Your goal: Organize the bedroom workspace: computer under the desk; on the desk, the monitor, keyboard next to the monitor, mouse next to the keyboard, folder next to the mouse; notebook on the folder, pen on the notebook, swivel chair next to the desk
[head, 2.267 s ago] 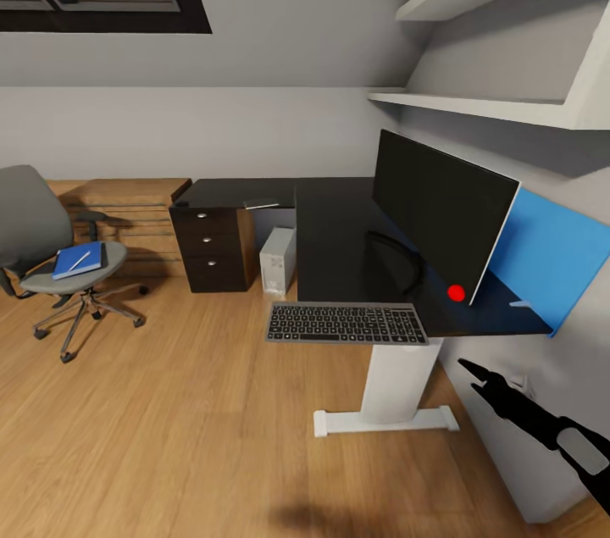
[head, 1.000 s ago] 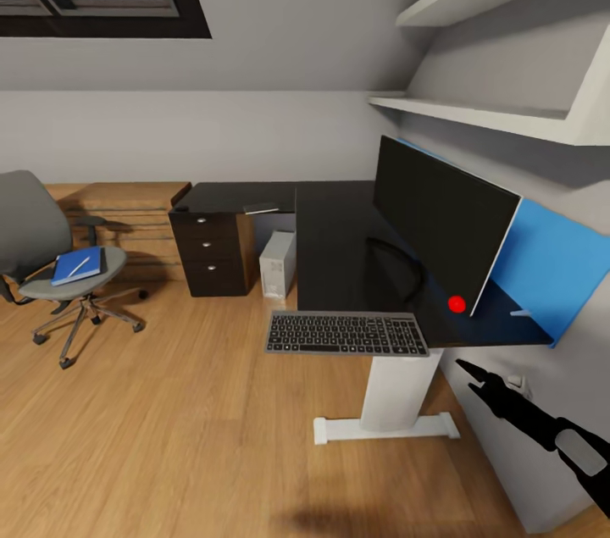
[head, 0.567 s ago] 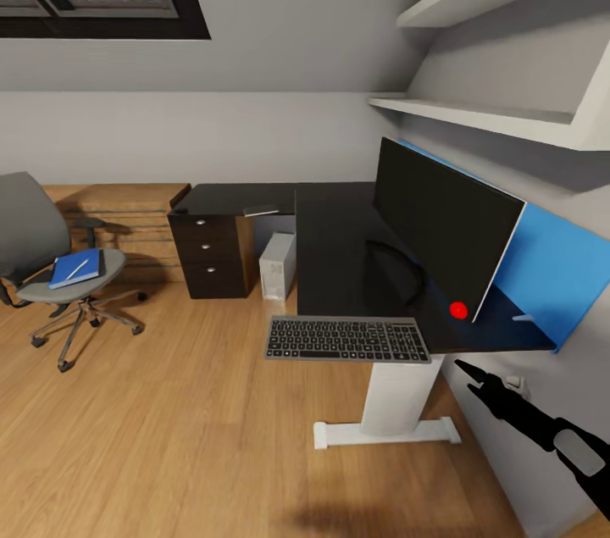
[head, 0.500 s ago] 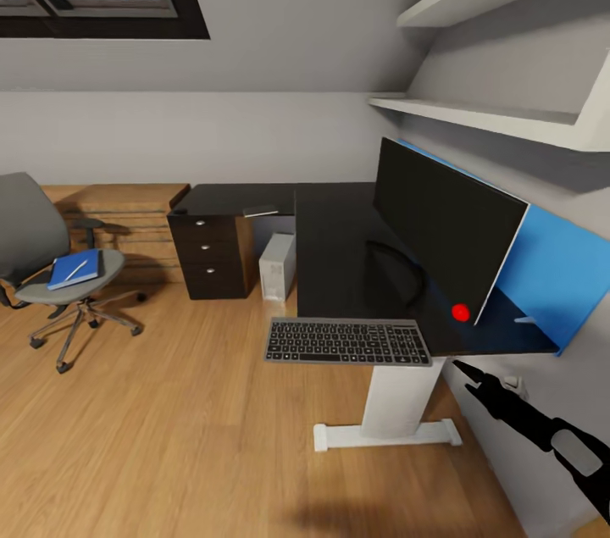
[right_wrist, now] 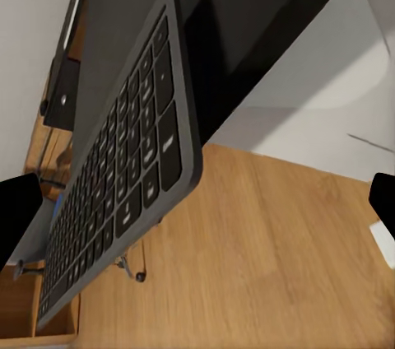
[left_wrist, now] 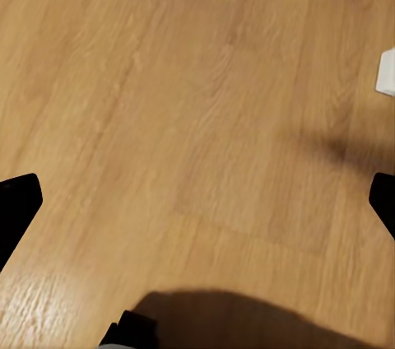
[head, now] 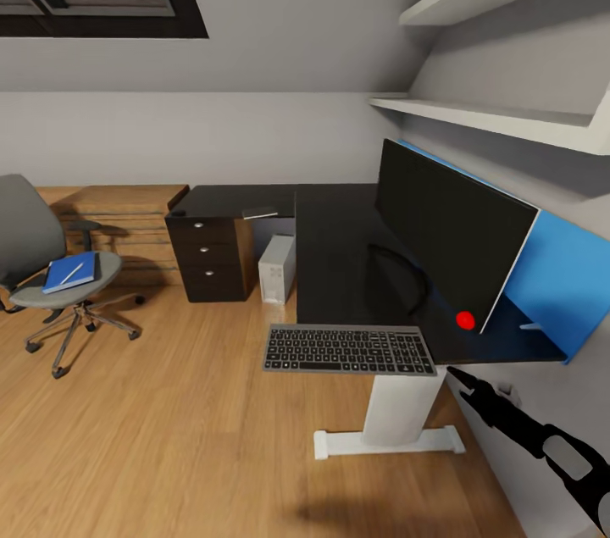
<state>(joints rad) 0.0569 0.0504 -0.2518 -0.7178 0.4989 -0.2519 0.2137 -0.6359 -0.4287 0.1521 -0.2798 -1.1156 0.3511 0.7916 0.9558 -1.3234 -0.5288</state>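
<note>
My right gripper (head: 457, 374) hangs wide open and empty below the desk's (head: 339, 250) front edge. The keyboard (head: 348, 349) overhangs that edge; I judge a clumsy upward reach could knock it to the floor.

- My right arm (head: 542, 440) is matte black all along, a chain of slim, jointed segments.
- There's a pale grey rounded-rectangle patch set into one of its segments, and I can make out another grey patch farther up the arm.
- It narrows to a thin dark tip at my right gripper (head: 457, 374); fine detail there is too small to read.
- On the right wrist camera, my fingertips (right_wrist: 16, 217) are flat black wedges with no visible texture.
- On the left wrist camera, my left fingertips (left_wrist: 18, 209) are the same plain black shapes.
</note>
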